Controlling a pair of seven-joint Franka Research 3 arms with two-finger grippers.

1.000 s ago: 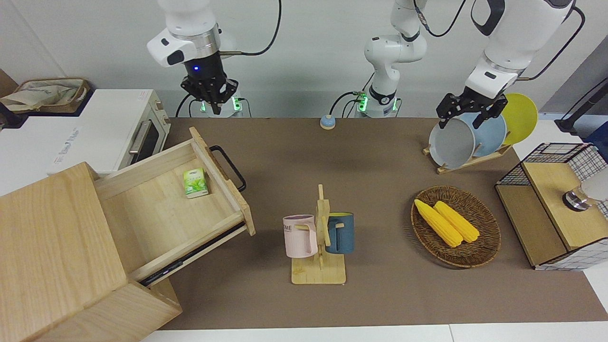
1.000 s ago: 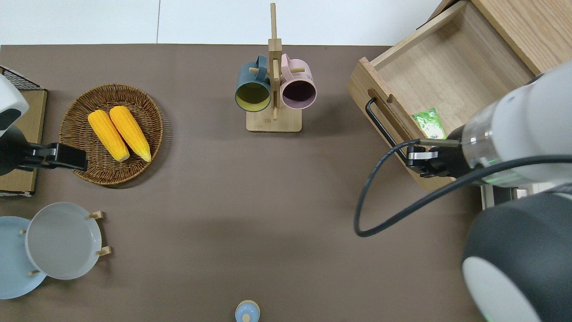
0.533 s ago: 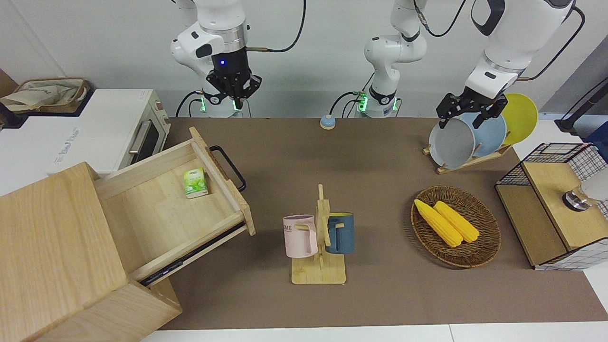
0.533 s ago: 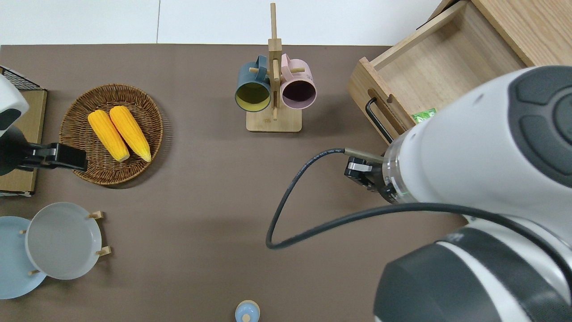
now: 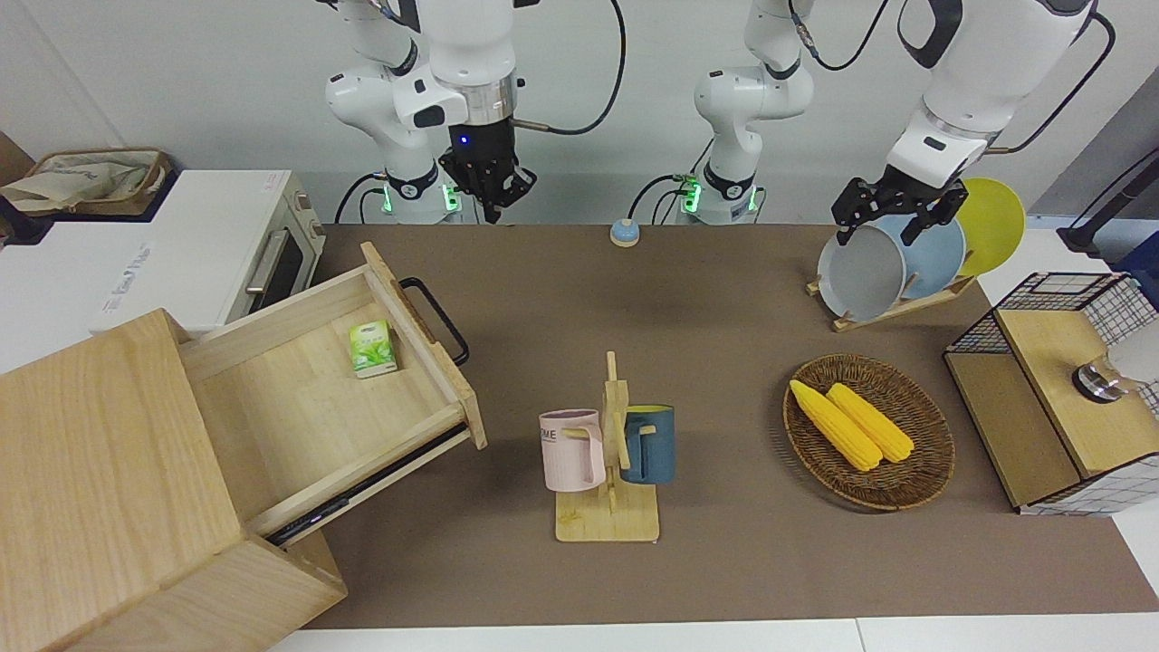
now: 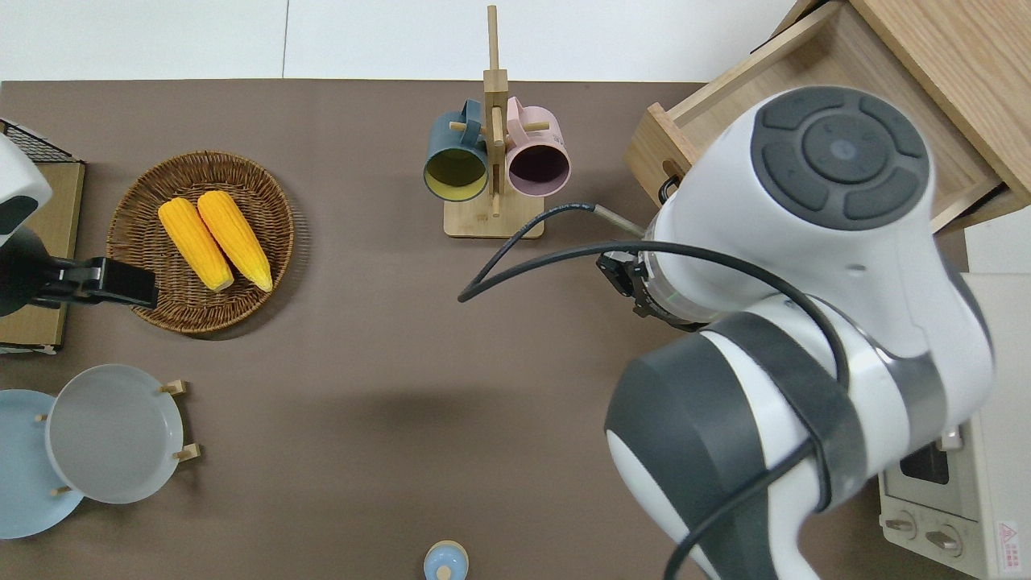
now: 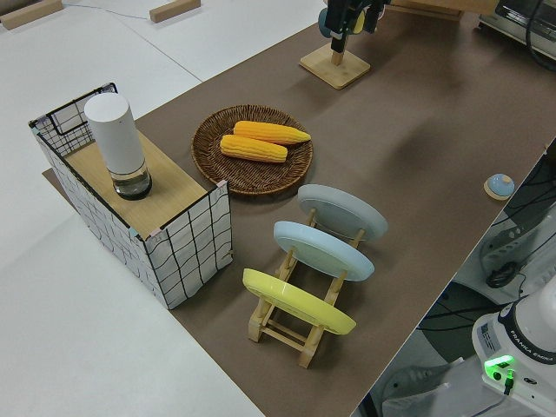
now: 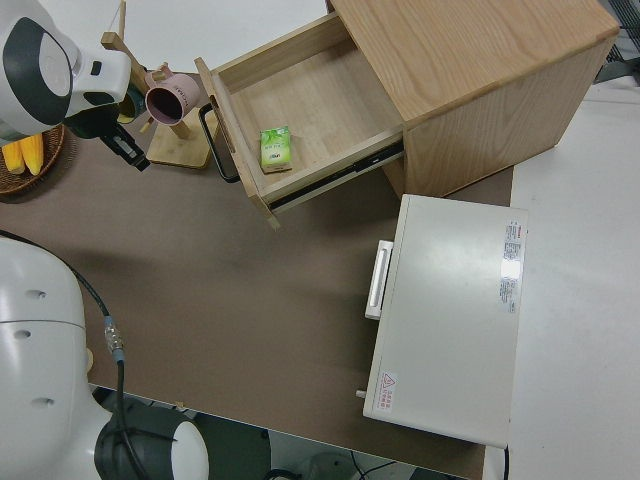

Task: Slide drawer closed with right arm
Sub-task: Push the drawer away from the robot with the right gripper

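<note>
Right hand (image 5: pixel 490 206) moved off drawer (image 5: pixel 335 398), fingers pressed together, drawer still open.

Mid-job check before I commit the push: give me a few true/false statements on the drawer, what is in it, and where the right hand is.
1. The drawer stands pulled out of the cabinet. True.
2. The right hand grips the black loop handle. False: it hangs in the air, clear of the handle.
3. A small green carton lies in the drawer. True.
4. The drawer is empty. False: the green carton is in it.
5. The toaster oven door hangs open. False: it is shut.
</note>
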